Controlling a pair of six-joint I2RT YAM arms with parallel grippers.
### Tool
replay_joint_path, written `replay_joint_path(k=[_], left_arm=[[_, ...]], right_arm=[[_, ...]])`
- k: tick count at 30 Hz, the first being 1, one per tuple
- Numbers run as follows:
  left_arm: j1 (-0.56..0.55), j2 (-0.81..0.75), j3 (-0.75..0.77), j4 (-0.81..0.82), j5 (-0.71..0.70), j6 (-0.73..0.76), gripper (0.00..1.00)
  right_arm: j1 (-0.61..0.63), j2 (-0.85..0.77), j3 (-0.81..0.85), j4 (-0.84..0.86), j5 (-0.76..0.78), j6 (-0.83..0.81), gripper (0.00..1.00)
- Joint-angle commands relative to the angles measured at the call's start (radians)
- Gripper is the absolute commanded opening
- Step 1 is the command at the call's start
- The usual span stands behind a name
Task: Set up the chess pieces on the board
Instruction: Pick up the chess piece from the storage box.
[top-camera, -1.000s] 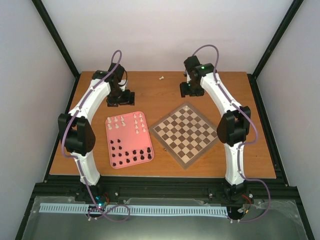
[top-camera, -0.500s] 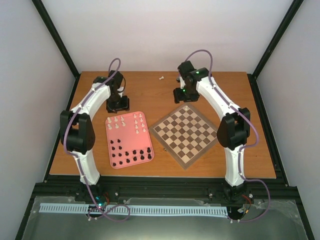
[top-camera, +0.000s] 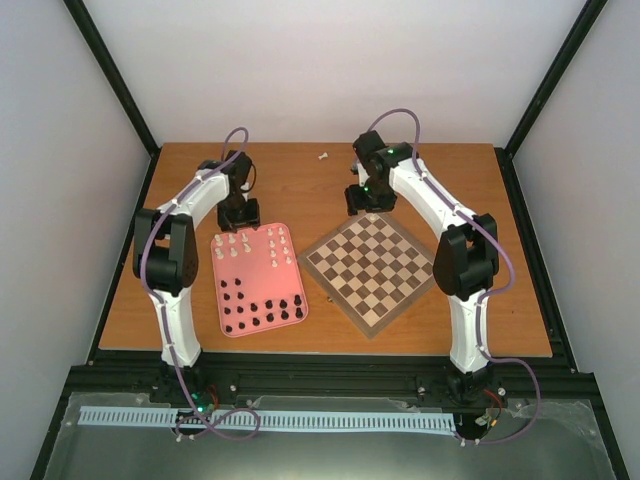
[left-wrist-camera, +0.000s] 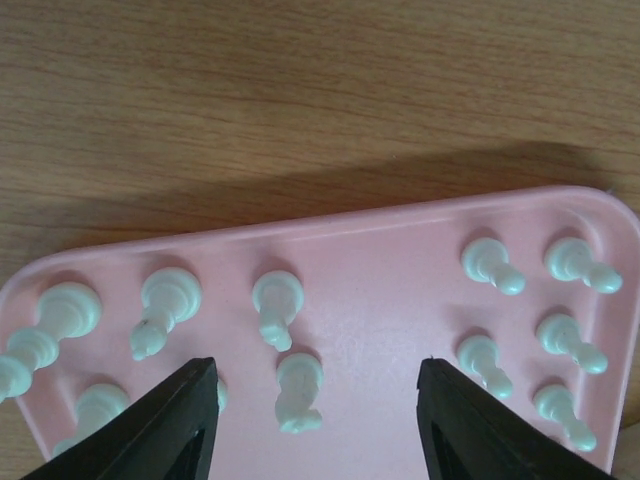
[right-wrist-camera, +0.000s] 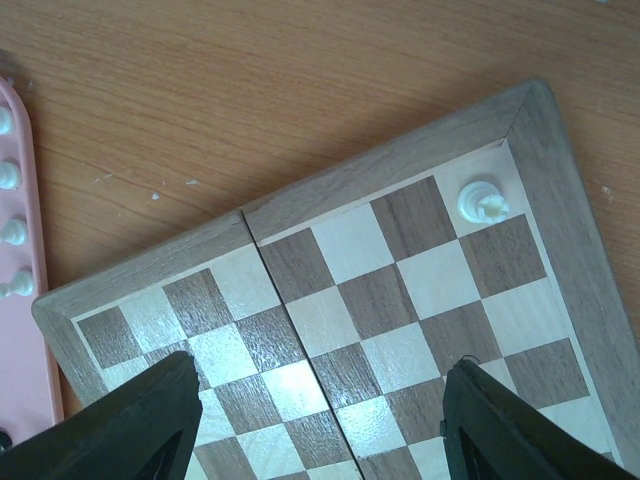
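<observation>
My left gripper (left-wrist-camera: 315, 372) hangs low over the far end of the pink tray (left-wrist-camera: 400, 330). Its jaws are partly open, and one cream-white piece (left-wrist-camera: 298, 392) stands between them, touching neither, so nothing is held. More white pieces (left-wrist-camera: 170, 300) stand in short rows on either side of it. From the top camera I see the black pieces (top-camera: 262, 310) filling the near half of the same tray, which lies on the wooden table (top-camera: 480, 200) just left of the board (top-camera: 372, 268).

My right gripper (right-wrist-camera: 320, 365) is over the far part of the board, jaws wide apart and empty. A lone white piece (right-wrist-camera: 483, 200) stands on the board's far corner square; every other square I can see is bare. A stray white piece (top-camera: 323, 155) lies on the table near its far edge, well apart from both grippers.
</observation>
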Motion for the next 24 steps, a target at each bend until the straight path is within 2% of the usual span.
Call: replay_joint_path(k=[1,12,21,24], left_arm=[[0.008,0.021,-0.001,0.033,-0.021,-0.018,0.56],[0.007,0.067,0.0,0.044,-0.038,-0.015,0.55],[0.008,0.103,0.022,0.05,-0.038,-0.011,0.45],[0.008,0.109,0.03,0.052,-0.036,-0.012,0.39]], right_arm=[[0.003,-0.041,-0.021,0.007,0.0,0.003,0.67],[0.003,-0.04,-0.026,0.007,0.005,0.01,0.67],[0.003,-0.038,-0.032,0.011,0.004,0.018,0.67],[0.003,-0.035,-0.031,0.008,0.004,0.019,0.67]])
